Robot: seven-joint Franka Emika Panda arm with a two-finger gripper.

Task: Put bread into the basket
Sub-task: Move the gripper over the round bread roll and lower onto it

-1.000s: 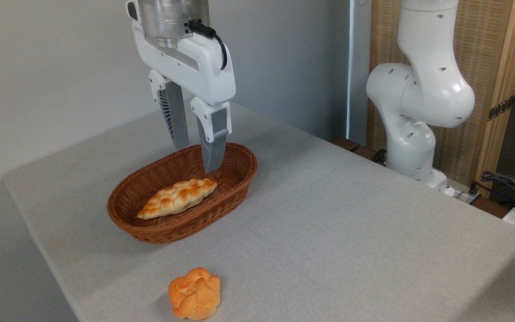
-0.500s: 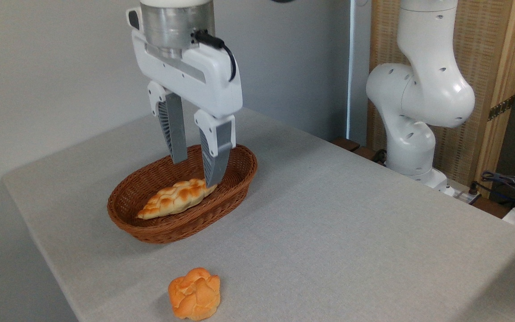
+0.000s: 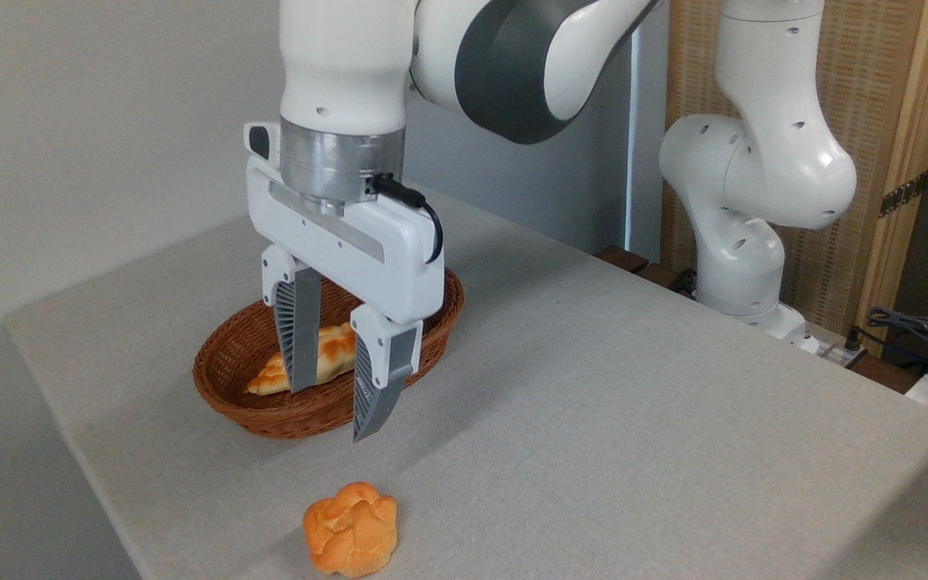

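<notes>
Camera view takes in a grey table (image 3: 593, 387) running from the near left corner back toward the white robot arm (image 3: 754, 161), whose base stands past the far right edge in front of a wooden screen (image 3: 899, 121). On the left half of the table sits the basket (image 3: 222, 385), its long axis slanting from near left to far right, and a long braided loaf (image 3: 331, 352) lies inside along the same line, one pointed end toward the near left. The gripper (image 3: 333, 411) hangs fingers-down in front of the basket, hiding the middle of the loaf and part of the near rim; its two fingers are spread apart with nothing between them. The bread (image 3: 350, 528) rests on the table near the front edge, well apart from the basket and below the gripper, folded top facing up; being round, it shows no clear long axis.
</notes>
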